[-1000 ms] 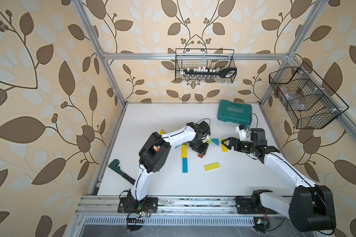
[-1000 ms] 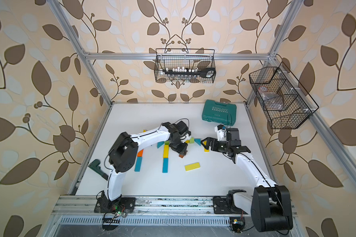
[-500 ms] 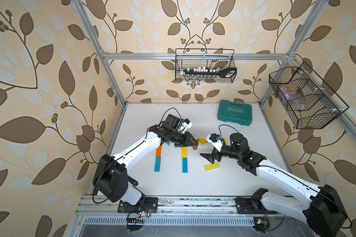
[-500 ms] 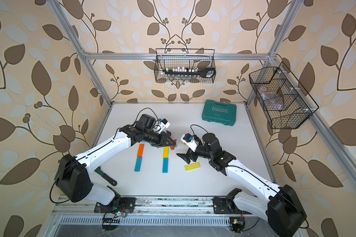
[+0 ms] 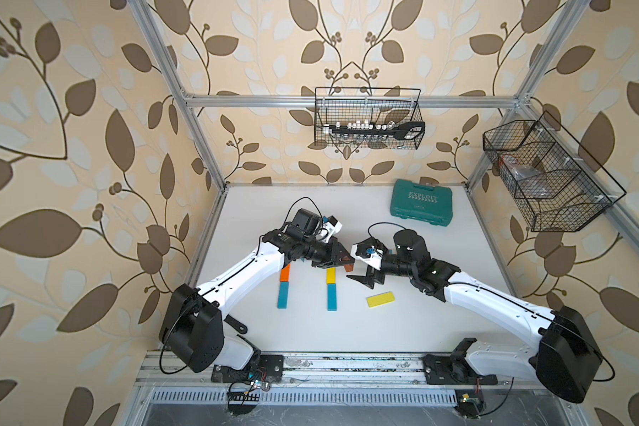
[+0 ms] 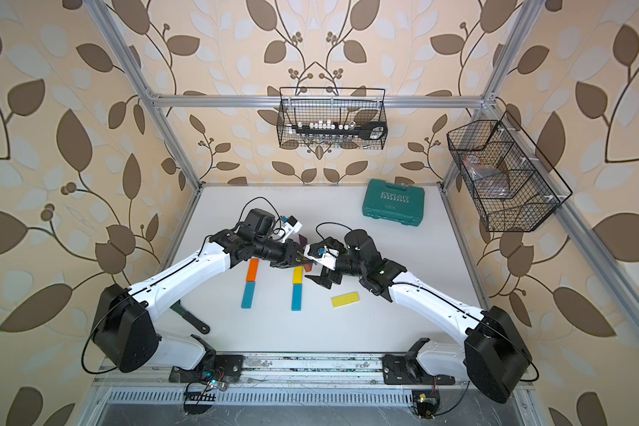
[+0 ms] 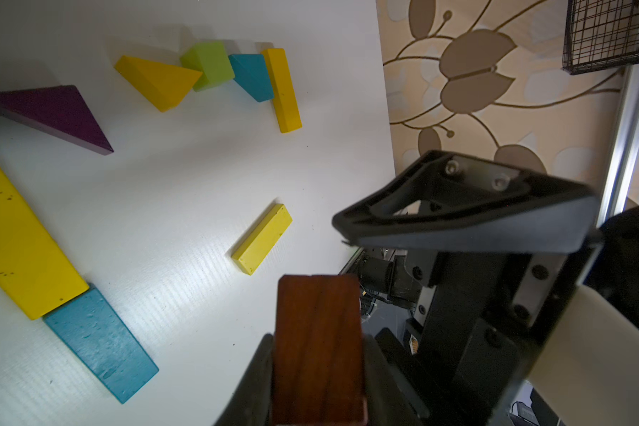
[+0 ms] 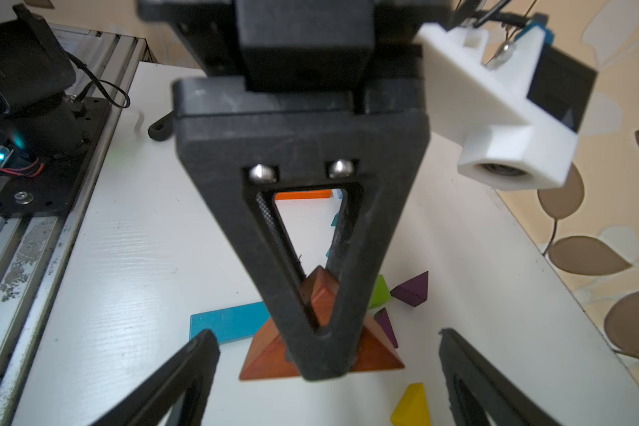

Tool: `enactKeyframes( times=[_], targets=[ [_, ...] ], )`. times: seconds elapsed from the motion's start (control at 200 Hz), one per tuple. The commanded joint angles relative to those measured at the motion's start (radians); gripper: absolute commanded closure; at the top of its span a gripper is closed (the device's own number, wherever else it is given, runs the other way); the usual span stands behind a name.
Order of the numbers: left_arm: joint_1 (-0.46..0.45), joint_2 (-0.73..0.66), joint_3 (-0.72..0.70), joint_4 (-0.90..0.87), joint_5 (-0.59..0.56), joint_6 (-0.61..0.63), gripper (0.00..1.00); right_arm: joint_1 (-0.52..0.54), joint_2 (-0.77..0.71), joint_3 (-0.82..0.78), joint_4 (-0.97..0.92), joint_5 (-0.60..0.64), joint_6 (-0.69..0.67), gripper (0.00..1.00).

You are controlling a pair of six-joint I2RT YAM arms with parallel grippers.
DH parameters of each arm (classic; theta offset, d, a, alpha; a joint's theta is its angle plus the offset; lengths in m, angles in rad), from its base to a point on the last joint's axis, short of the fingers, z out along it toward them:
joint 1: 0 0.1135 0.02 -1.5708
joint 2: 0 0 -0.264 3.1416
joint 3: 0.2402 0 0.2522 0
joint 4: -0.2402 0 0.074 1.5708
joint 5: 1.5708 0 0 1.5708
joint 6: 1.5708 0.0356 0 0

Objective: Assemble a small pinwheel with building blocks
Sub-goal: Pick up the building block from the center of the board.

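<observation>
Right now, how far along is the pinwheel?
Done: two bar lines laid, orange bar with teal bar, yellow bar with a second teal bar. In hand: left gripper shut on brown wedge; right gripper open, facing it. Left: purple wedge, yellow wedge, green cube unplaced; no pinwheel yet.

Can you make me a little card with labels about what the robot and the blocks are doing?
Left gripper: shut on the brown wedge
Right gripper: open, empty, pointed at the wedge
First row: orange bar end to end with teal bar
Second row: yellow bar end to end with second teal bar
Loose yellow bar: lying alone
Teal case: closed, far side of the table
Pinwheel: not built yet
</observation>
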Motion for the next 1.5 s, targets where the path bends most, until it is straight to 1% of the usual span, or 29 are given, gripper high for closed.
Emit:
enactKeyframes(
  times=[0.0, 0.11, 0.185, 0.275, 0.345, 0.485, 0.51, 0.6, 0.655, 0.725, 0.795, 0.865, 0.945, 0.975, 1.005, 1.02, 1.09, 1.14, 1.225, 1.265, 1.31, 1.435, 1.495],
  targets=[
    [0.013, -0.029, 0.017, 0.012, 0.03, 0.005, 0.87, 0.006, 0.013, 0.035, 0.003, -0.003, -0.021, 0.12],
    [0.013, -0.025, 0.02, 0.011, 0.028, 0.004, 0.87, 0.009, 0.025, 0.038, 0.006, 0.0, -0.023, 0.22],
    [0.013, -0.024, 0.022, 0.011, 0.025, 0.006, 0.87, 0.009, 0.033, 0.039, 0.002, 0.002, -0.032, 0.27],
    [0.013, -0.022, 0.026, 0.006, 0.025, 0.007, 0.87, 0.009, 0.04, 0.043, -0.001, -0.002, -0.034, 0.27],
    [0.013, -0.02, 0.026, 0.003, 0.023, 0.008, 0.87, 0.009, 0.044, 0.044, 0.006, -0.006, -0.033, 0.3],
    [0.013, -0.016, 0.024, 0.004, 0.021, 0.007, 0.85, 0.009, 0.055, 0.056, -0.003, -0.009, -0.037, 0.31],
    [0.013, -0.014, 0.025, 0.003, 0.022, 0.006, 0.85, 0.009, 0.054, 0.056, 0.001, -0.009, -0.035, 0.33],
    [0.013, -0.011, 0.024, 0.002, 0.022, 0.008, 0.84, 0.009, 0.052, 0.055, 0.014, -0.016, -0.027, 0.47],
    [0.013, -0.011, 0.023, 0.001, 0.021, 0.008, 0.82, 0.009, 0.053, 0.056, 0.021, -0.018, -0.019, 0.5],
    [0.013, -0.01, 0.023, -0.005, 0.011, 0.011, 0.77, 0.01, 0.057, 0.059, 0.022, -0.026, -0.011, 0.57],
    [0.013, -0.009, 0.021, -0.005, 0.008, 0.014, 0.75, 0.01, 0.064, 0.063, 0.017, -0.034, -0.008, 0.59],
    [0.013, -0.009, 0.021, -0.004, 0.001, 0.011, 0.66, 0.009, 0.068, 0.073, 0.006, -0.046, -0.005, 0.64],
    [0.015, -0.019, 0.02, -0.001, -0.012, 0.008, 0.51, 0.009, 0.07, 0.075, -0.007, -0.066, -0.005, 0.67],
    [0.016, -0.025, 0.018, 0.001, -0.022, 0.006, 0.45, 0.01, 0.071, 0.074, -0.009, -0.066, -0.004, 0.67],
    [0.017, -0.032, 0.016, 0.003, -0.03, 0.004, 0.35, 0.007, 0.072, 0.073, -0.014, -0.067, -0.003, 0.68],
    [0.019, -0.036, 0.015, 0.003, -0.034, 0.004, 0.31, 0.007, 0.075, 0.072, -0.017, -0.07, -0.004, 0.68],
    [0.028, -0.052, 0.013, 0.002, -0.046, 0.002, 0.26, -0.002, 0.079, 0.076, -0.045, -0.082, -0.009, 0.69],
    [0.038, -0.067, 0.011, -0.001, -0.059, -0.003, 0.19, -0.017, 0.081, 0.079, -0.058, -0.106, -0.008, 0.7],
    [0.062, -0.104, -0.004, -0.008, -0.08, -0.014, 0.17, -0.068, 0.084, 0.094, -0.094, -0.178, 0.006, 0.71],
    [0.076, -0.127, -0.018, -0.004, -0.087, -0.02, 0.14, -0.096, 0.085, 0.102, -0.112, -0.208, 0.009, 0.71],
    [0.094, -0.155, -0.035, 0.001, -0.095, -0.029, 0.12, -0.123, 0.085, 0.111, -0.14, -0.215, 0.002, 0.72],
    [0.142, -0.222, -0.047, -0.031, -0.114, -0.016, 0.1, -0.197, 0.098, 0.156, -0.262, -0.215, -0.106, 0.72],
    [0.167, -0.244, -0.035, -0.071, -0.128, 0.016, 0.1, -0.265, 0.125, 0.19, -0.316, -0.269, -0.16, 0.72]
  ],
)
